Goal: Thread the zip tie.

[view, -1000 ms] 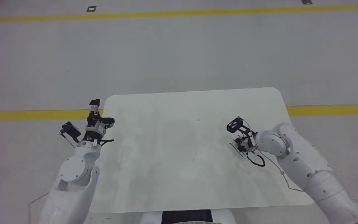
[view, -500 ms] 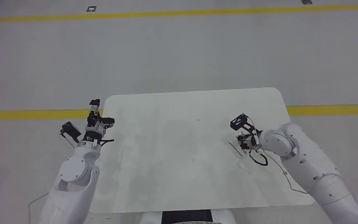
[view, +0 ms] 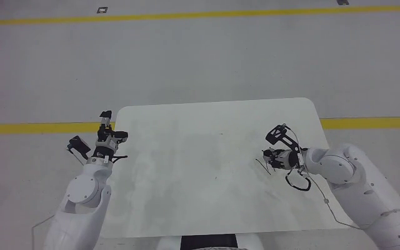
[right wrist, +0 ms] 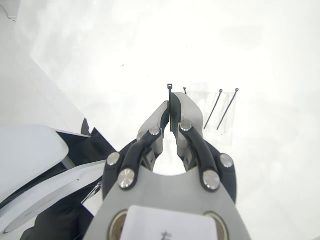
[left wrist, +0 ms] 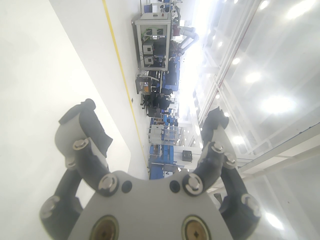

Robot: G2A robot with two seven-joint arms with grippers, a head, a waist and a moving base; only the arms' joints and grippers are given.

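My right gripper (right wrist: pixel 170 106) is shut on a thin black zip tie (right wrist: pixel 170 89), whose small square head sticks out past the fingertips. In the top view this gripper (view: pixel 270 156) hangs over the right part of the white table (view: pixel 206 187). Two more black zip ties (right wrist: pixel 220 108) lie side by side on the table beyond it, and a third (right wrist: pixel 184 89) peeks out from behind a finger. My left gripper (left wrist: pixel 150 118) stands open and holds nothing, out at the table's left edge (view: pixel 105 134).
The table's middle and front are bare white surface. A yellow floor line (view: pixel 37 128) runs behind the table. A thin cable (view: pixel 315 194) trails from the right arm over the table's right side.
The right arm has turned and drawn back to the right, with its gripper shifting slightly right and lifting the zip tie. The left arm has not moved.
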